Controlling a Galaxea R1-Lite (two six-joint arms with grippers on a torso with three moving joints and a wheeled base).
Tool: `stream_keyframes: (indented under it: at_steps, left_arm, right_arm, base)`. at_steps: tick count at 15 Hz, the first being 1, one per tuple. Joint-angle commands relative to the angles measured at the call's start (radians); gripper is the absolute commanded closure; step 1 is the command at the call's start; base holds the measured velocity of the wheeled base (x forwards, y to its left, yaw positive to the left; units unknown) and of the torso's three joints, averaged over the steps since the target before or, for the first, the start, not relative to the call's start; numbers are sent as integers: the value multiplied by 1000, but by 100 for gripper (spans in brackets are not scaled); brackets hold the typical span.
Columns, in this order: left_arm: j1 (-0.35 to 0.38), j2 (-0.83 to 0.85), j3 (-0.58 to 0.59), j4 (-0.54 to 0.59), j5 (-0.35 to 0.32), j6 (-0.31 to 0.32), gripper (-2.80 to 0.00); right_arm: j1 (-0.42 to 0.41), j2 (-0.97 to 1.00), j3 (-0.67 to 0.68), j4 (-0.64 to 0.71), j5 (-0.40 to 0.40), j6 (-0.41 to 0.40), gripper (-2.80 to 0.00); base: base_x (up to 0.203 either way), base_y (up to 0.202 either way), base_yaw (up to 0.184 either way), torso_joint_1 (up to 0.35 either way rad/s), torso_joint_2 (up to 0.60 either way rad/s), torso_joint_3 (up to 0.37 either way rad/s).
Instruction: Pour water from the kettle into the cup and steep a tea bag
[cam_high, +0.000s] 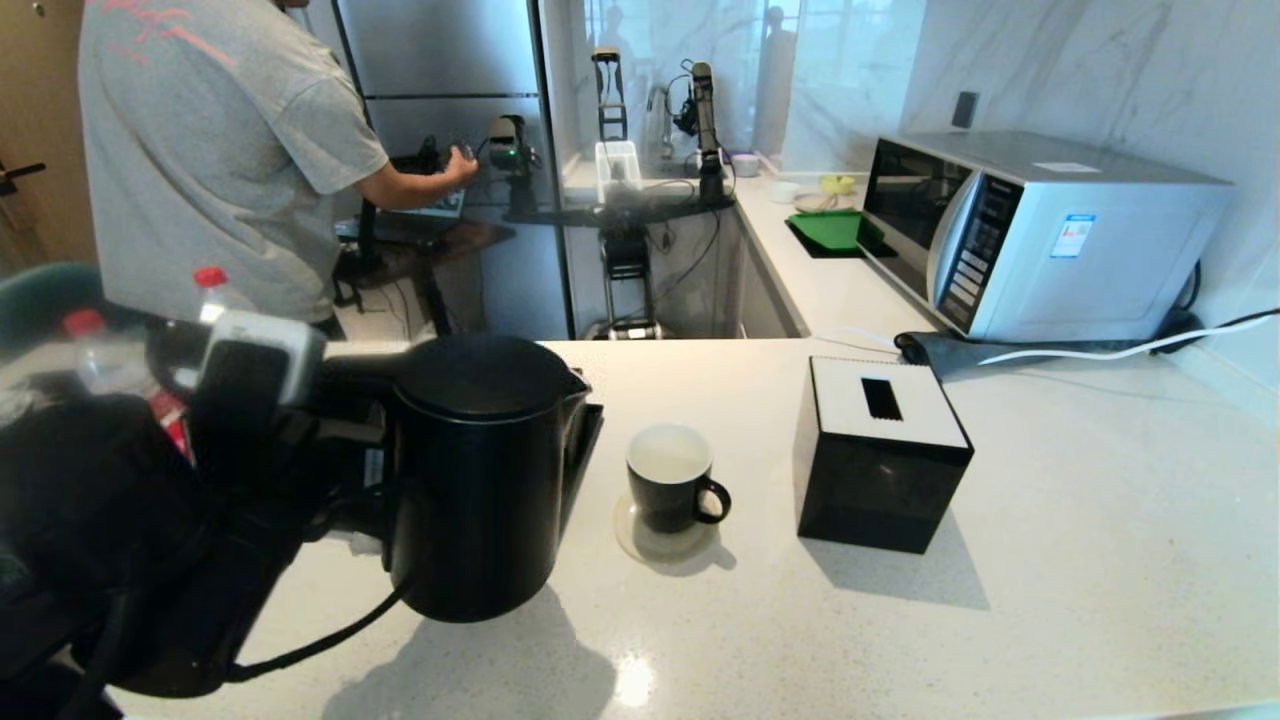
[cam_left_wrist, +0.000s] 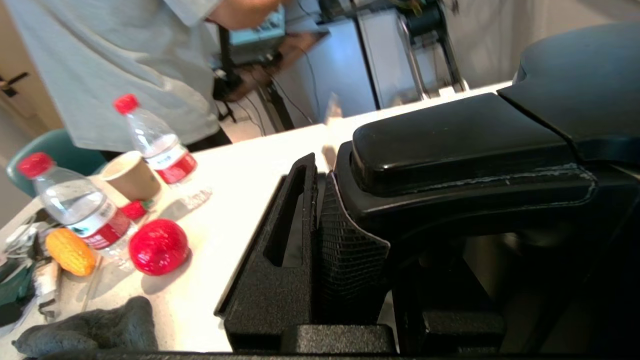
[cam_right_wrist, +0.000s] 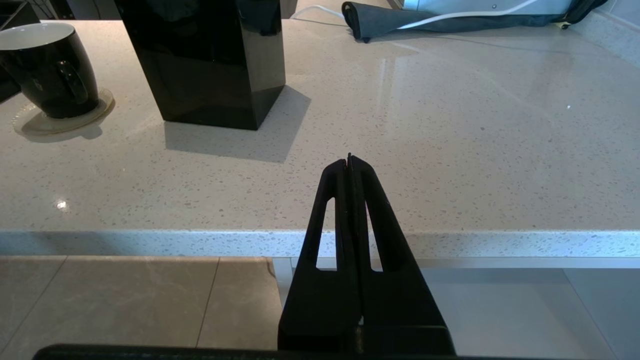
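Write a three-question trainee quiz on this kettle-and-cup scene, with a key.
1. True or false: the left hand is shut on the kettle handle.
2. What sits under the cup? A) coaster B) green tray C) bare counter
3. Fill in: the right hand is ____, parked off the counter edge.

Key: 1 true; 2 A; 3 shut

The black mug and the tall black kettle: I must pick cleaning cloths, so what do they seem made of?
The small black mug with white inside looks like glazed ceramic: glossy, with window reflections on its wall. The tall matte black kettle looks like plastic or coated metal: a dull, even surface with only soft highlights. Which one, I cannot tell.
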Motion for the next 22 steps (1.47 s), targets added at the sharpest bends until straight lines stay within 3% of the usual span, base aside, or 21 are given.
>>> stream_keyframes:
  at_steps: [1, 7, 9, 22]
  left_arm:
    - [-18, 1, -37, 31, 4, 1, 0]
    - [-65, 9, -126, 181, 8, 1, 0]
    - [-85, 12, -149, 219, 40, 1, 0]
    - [-95, 68, -231, 318, 102, 19, 0]
  right_arm:
    - [0, 1, 0, 0, 0, 0, 0]
    - [0, 1, 0, 0, 0, 0, 0]
    - [0, 1, 0, 0, 0, 0, 0]
    - [0, 1, 0, 0, 0, 0, 0]
  base:
    - [0, 0, 0, 0, 0, 0]
    - [0, 0, 0, 0, 0, 0]
    - [0, 0, 0, 0, 0, 0]
    - [0, 0, 0, 0, 0, 0]
